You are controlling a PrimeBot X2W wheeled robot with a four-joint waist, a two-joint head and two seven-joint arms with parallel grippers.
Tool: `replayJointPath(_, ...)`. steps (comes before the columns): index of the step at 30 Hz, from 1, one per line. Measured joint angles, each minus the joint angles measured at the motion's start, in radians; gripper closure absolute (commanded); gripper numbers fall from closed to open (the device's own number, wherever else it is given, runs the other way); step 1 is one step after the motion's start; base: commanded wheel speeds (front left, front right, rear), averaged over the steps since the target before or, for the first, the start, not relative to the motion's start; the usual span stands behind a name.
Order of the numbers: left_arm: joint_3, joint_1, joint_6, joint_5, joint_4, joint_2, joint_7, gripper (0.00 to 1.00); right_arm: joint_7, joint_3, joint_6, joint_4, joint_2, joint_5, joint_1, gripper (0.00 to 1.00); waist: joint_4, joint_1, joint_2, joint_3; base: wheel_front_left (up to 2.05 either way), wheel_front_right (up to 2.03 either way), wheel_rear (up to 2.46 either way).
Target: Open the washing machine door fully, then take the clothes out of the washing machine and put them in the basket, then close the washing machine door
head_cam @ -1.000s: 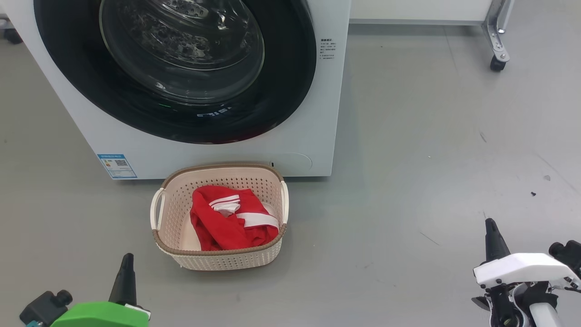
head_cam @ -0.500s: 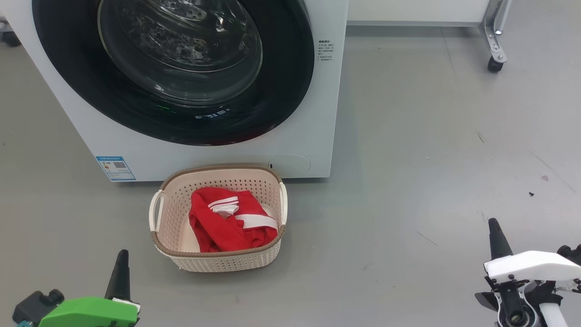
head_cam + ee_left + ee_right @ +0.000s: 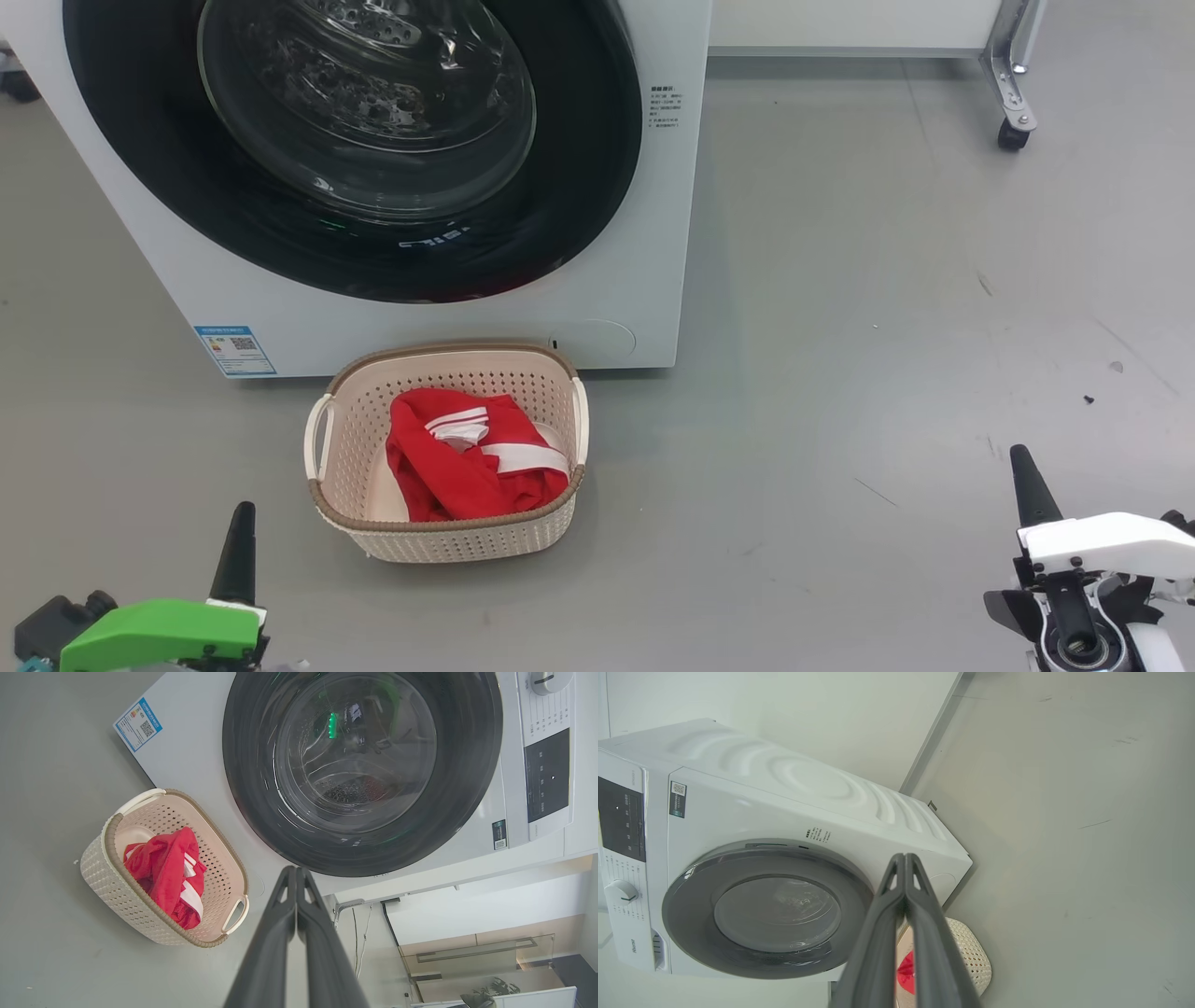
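Both grippers have spread slightly apart: left gripper (image 3: 243, 523) and right gripper (image 3: 1021, 462) point forward, fingers pressed together, empty. Clothes (image 3: 448, 467) lie in the basket (image 3: 457, 543) ahead-right of the left gripper. Its wrist view adds the control panel (image 3: 547, 779).

Door (image 3: 579, 187) glossy black with a clear glass centre; machine (image 3: 653, 280) smooth white, faintly shiny; basket (image 3: 448, 546) cream perforated plastic with woven-look brown rim; clothes (image 3: 448, 476) soft red cloth; floor (image 3: 840, 373) matt grey, scuffed
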Motion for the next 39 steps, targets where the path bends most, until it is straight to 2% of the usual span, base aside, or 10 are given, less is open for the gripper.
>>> replayJointPath(27, 0.044, -0.022, 0.000, -0.244, 0.001, 0.000, 0.072, 1.00, 0.078, -0.060, 0.018, -0.009, 0.015, 0.290, -0.005, 1.00, -0.010, 0.0000, 0.0000, -0.009, 0.00, 0.00, 0.00)
replayJointPath(39, 0.050, -0.035, 0.000, -0.275, 0.001, 0.000, 0.089, 1.00, 0.091, -0.072, 0.026, -0.011, 0.016, 0.346, -0.007, 1.00, -0.012, 0.0000, 0.0000, -0.011, 0.00, 0.00, 0.00)
